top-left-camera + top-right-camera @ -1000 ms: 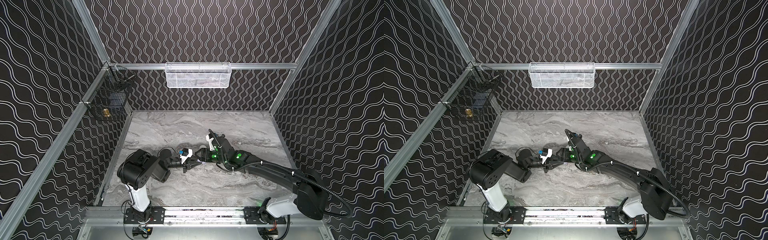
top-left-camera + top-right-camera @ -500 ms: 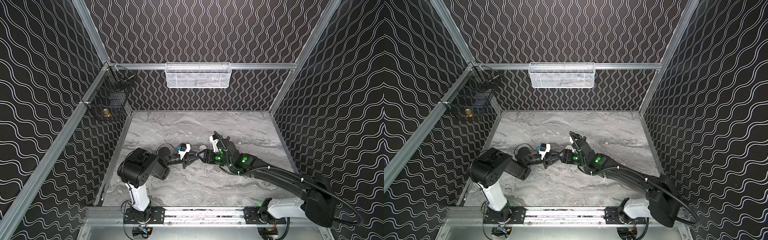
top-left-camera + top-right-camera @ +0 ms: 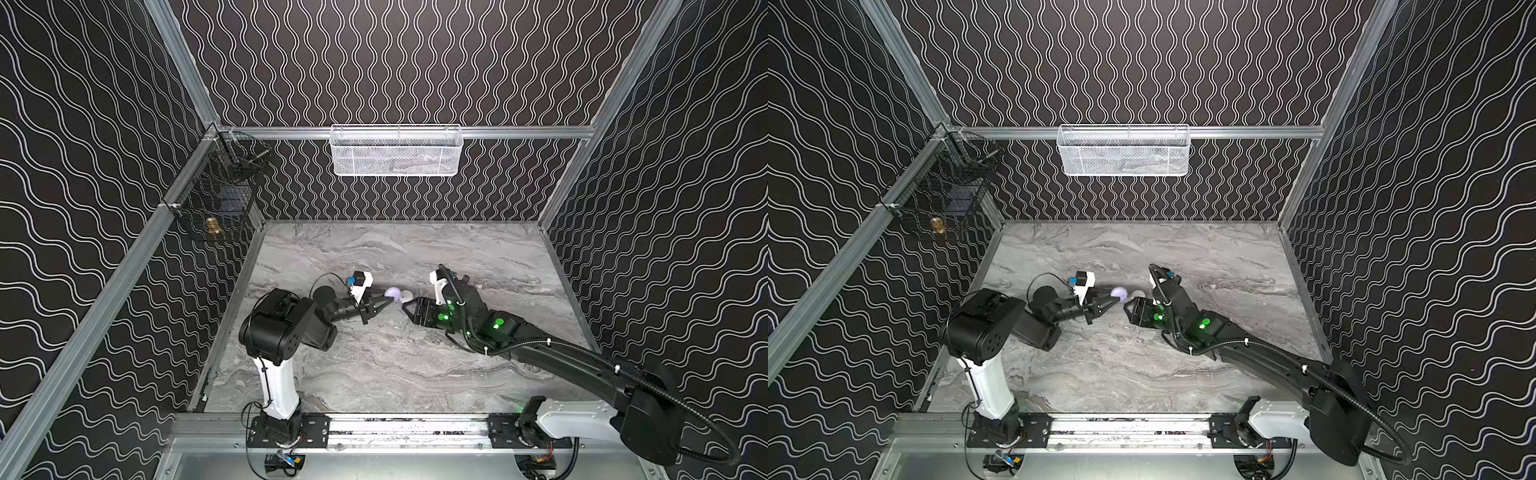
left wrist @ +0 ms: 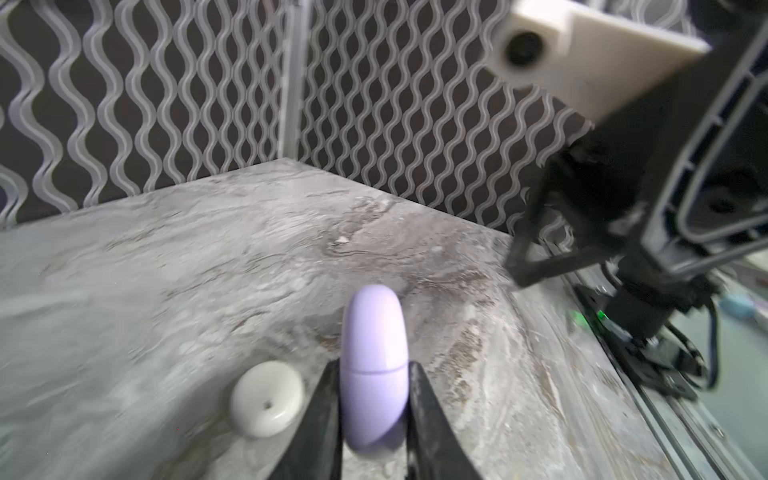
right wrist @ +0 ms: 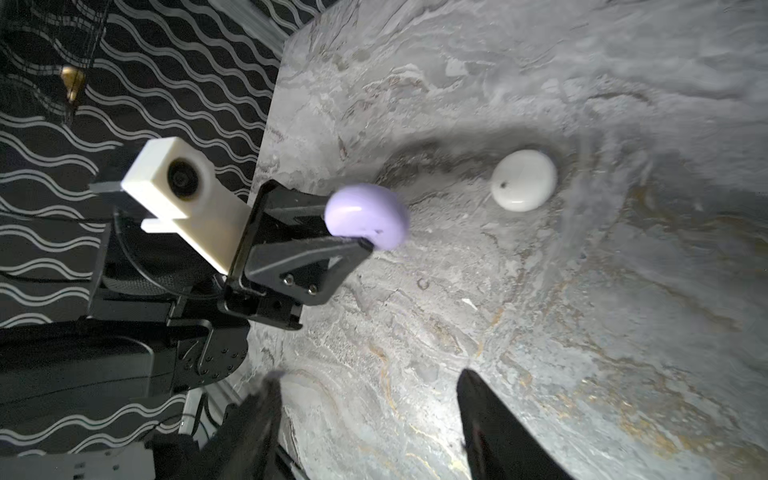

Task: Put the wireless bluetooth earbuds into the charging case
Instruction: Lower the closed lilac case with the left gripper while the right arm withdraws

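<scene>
A lavender charging case (image 4: 374, 353), lid closed, is pinched on edge between the fingers of my left gripper (image 4: 374, 368), well above the marble. In both top views it shows at the tip of the left gripper (image 3: 388, 300), as the lavender case (image 3: 1119, 293). A white round case (image 5: 523, 185), also closed, lies flat on the table right beside it. My right gripper (image 5: 368, 382) is open and empty, pointing at the lavender case (image 5: 365, 216) from a short distance. The earbuds are out of view.
A white mesh basket (image 3: 396, 149) hangs on the back wall. A black wire basket (image 3: 220, 203) sits at the back left corner. The marble tabletop (image 3: 415, 365) is walled on three sides, with a metal rail (image 3: 407, 428) along its front edge.
My left gripper has carried the lavender case away from the front edge. The right arm has drawn back to the right, uncovering both cases.
</scene>
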You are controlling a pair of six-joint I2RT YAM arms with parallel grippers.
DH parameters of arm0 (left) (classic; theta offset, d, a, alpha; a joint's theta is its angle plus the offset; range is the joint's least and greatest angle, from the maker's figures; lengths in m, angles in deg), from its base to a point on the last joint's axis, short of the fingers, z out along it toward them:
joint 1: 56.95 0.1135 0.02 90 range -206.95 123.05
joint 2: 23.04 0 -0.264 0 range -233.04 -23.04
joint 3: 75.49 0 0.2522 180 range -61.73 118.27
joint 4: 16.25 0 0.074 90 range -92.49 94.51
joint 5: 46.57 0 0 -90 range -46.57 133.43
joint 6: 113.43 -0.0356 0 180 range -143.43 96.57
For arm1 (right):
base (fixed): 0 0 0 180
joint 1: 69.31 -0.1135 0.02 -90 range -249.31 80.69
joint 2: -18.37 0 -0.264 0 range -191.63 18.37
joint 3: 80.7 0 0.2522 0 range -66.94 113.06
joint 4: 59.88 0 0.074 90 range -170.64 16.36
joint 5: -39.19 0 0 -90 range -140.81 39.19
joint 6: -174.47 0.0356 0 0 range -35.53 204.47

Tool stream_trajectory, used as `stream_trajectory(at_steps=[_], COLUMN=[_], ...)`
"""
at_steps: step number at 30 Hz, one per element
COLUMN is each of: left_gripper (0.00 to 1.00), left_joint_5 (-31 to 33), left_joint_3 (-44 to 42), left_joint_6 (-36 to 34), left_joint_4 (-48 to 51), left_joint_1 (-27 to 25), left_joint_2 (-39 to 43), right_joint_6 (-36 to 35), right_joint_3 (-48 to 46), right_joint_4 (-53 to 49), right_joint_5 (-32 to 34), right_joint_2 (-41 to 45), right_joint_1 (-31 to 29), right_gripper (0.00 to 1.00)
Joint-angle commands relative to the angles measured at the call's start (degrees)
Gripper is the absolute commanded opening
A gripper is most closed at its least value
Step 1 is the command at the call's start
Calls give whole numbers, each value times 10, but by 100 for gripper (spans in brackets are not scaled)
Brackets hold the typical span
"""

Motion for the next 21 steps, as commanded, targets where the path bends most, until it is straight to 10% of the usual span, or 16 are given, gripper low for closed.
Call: stream_trajectory(at_steps=[1, 10, 21], left_gripper=[21, 20, 23], left_joint_5=[19, 44, 2], left_joint_3=[25, 97, 146], left_joint_6=[111, 105, 187], left_joint_4=[-8, 302, 396], left_joint_1=[27, 39, 47], left_joint_2=[-28, 2, -43], right_joint_6=[17, 36, 0], right_joint_3=[-19, -70, -80], right_joint_4=[-14, -77, -169], right_joint_5=[27, 71, 138], right_joint_2=[27, 121, 216], right_joint_1=[10, 32, 49], right_gripper=[69, 70, 71])
